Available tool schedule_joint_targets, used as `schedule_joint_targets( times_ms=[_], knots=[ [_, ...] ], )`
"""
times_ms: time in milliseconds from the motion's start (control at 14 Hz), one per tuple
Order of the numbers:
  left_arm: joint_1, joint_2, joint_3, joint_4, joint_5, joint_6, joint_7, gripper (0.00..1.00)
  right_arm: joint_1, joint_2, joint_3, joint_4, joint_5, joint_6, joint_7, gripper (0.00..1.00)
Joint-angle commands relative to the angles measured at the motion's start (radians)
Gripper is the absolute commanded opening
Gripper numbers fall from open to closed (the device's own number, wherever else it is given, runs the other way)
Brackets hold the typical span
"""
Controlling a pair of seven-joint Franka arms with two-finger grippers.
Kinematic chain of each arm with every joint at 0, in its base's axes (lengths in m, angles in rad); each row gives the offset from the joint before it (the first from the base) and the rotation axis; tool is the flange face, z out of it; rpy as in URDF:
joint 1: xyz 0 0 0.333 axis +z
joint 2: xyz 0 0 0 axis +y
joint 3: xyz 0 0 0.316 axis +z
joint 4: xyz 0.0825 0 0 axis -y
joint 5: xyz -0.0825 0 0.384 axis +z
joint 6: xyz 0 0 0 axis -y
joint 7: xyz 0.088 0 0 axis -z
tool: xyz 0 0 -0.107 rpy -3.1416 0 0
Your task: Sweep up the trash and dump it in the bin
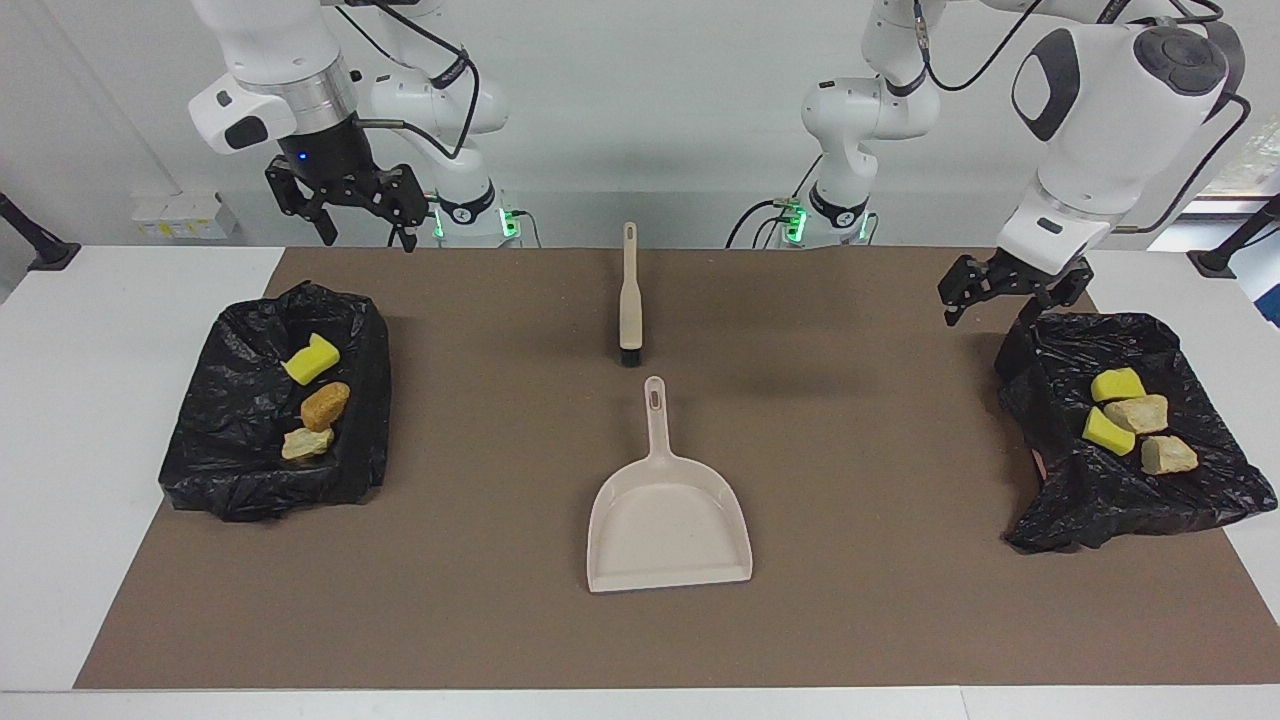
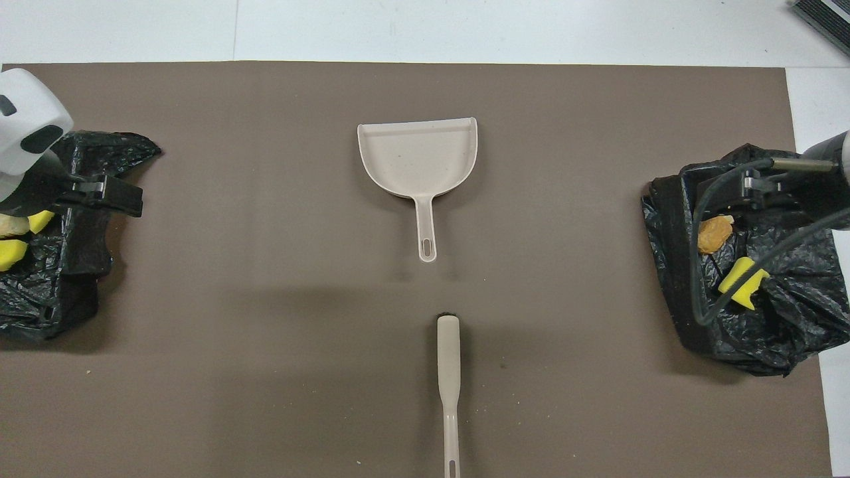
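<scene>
The trash lies in two black bag-lined bins. The bin at the right arm's end (image 1: 230, 470) holds a yellow chunk (image 1: 312, 360), an orange-brown lump (image 1: 325, 405) and a beige lump (image 1: 305, 443). The bin at the left arm's end (image 1: 1100, 510) holds two yellow chunks (image 1: 1117, 384) and two beige lumps (image 1: 1168, 455). My right gripper (image 1: 365, 235) is open and empty, raised high over its bin. My left gripper (image 1: 1000, 300) is open and empty, well above its bin's rim. The beige dustpan (image 1: 668, 530) lies empty mid-table.
A beige brush (image 1: 630, 300) lies nearer to the robots than the dustpan, handle toward the robots. In the overhead view the dustpan (image 2: 418, 159), brush (image 2: 449, 372) and both bins (image 2: 40, 305) (image 2: 783, 332) show on the brown mat (image 2: 265, 332).
</scene>
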State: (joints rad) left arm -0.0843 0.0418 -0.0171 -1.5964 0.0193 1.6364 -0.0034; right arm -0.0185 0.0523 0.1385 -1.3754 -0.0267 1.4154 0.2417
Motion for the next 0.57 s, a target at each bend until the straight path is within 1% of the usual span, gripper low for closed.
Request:
schedule_joint_targets(
  times_ms=[0,502],
  knots=[
    [0.015,-0.049,-0.004,-0.027,0.013,-0.046,0.043,1.00,-0.006,-0.012,0.010,-0.005,-0.001,-0.006,-0.015,1.00],
    [0.017,-0.048,0.006,-0.014,-0.012,-0.098,0.062,1.00,-0.009,-0.025,0.012,-0.025,0.001,-0.001,-0.013,1.00]
  ],
)
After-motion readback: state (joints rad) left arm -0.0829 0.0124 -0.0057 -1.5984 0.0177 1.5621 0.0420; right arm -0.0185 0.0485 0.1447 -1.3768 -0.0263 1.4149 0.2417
